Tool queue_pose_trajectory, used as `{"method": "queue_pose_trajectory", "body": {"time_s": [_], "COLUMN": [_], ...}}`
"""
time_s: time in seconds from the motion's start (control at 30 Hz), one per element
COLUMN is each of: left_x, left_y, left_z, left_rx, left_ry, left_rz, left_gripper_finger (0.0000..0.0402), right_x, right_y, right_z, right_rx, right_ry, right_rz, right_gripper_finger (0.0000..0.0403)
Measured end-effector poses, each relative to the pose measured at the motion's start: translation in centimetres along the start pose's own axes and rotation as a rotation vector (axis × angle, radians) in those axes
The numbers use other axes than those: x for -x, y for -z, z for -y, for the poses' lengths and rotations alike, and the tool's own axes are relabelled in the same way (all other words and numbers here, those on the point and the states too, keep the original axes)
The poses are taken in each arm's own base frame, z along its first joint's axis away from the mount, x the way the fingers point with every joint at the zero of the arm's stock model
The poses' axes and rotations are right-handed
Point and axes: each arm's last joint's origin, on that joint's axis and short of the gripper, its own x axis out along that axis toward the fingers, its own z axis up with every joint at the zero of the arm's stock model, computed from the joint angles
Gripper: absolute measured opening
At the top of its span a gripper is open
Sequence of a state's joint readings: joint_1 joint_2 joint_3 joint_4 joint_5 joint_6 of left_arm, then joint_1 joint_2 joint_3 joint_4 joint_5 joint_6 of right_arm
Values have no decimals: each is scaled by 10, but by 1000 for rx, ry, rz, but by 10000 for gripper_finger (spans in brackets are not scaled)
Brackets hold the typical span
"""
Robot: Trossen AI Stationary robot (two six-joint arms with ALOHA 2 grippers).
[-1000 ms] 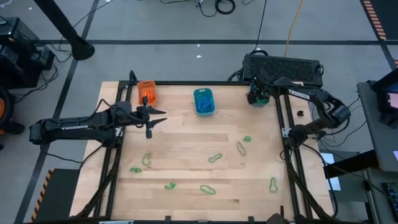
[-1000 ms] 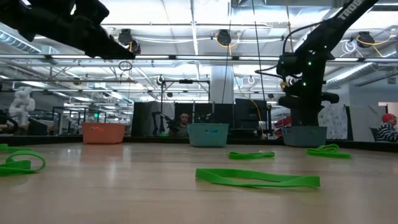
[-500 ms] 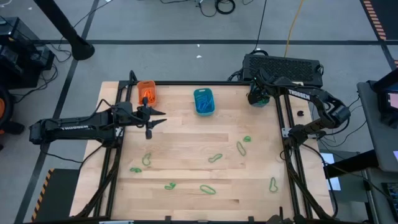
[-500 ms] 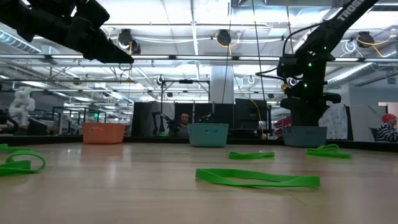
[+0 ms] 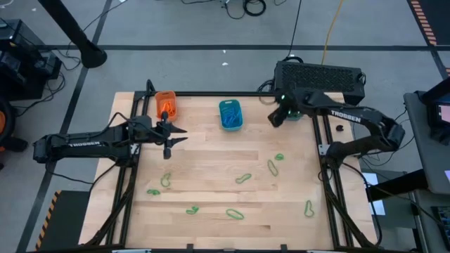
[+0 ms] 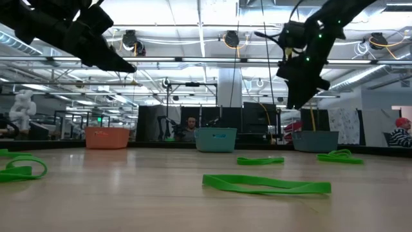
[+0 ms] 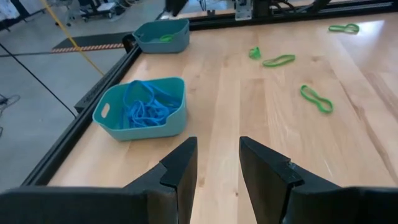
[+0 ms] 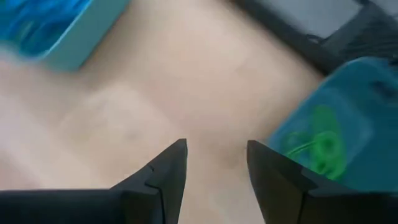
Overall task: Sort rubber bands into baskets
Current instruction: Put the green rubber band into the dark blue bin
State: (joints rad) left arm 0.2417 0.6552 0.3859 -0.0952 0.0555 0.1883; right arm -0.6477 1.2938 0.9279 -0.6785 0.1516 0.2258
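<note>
A pale wooden table with a black rail frame stands on a grey floor; a black box sits past its far right corner. Along the far edge, the orange basket holds orange bands, the middle teal basket a tangle of blue bands, and the right-corner teal basket green bands. Loose green rubber bands lie scattered over the near half of the table. The left pincer hovers just beside the orange basket, fingers apart and empty. The right pincer, a second ago over the corner basket, has swung out toward the middle basket, parted and empty.
</note>
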Motion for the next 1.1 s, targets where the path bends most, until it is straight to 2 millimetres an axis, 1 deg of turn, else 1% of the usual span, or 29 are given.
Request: {"method": "queue_pose_trajectory", "body": {"time_s": [0.13, 0.27, 0.33, 0.43, 0.53, 0.67, 0.8, 0.97, 1.1], "left_x": [0, 0, 0, 0, 0, 0, 0, 0, 0], "left_y": [1, 3, 4, 5, 5, 5, 4, 4, 4], "left_z": [0, 1, 1, 1, 1, 1, 1, 1, 1], "left_rx": [21, 29, 40, 53, 55, 55, 55, 55, 55], "left_ry": [2, 6, 7, 10, 9, 9, 9, 9, 9], "left_rz": [-6, -29, -37, -51, -48, -48, -45, -44, -44], "left_gripper_finger": [128, 128, 128, 128, 128, 128, 128, 128, 128], "right_x": [5, 13, 19, 24, 21, 10, 2, -9, -16], "right_y": [16, 37, 49, 70, 89, 104, 115, 125, 130], "right_z": [-30, -62, -75, -87, -91, -85, -83, -82, -82], "right_rx": [65, 128, 157, 176, 171, 148, 136, 131, 127], "right_ry": [-49, -88, -101, -89, -68, -39, -82, -139, -160], "right_rz": [-71, -150, -189, -260, -307, -369, -430, -443, -423], "right_gripper_finger": [154, 147, 146, 147, 153, 169, 189, 208, 214]}}
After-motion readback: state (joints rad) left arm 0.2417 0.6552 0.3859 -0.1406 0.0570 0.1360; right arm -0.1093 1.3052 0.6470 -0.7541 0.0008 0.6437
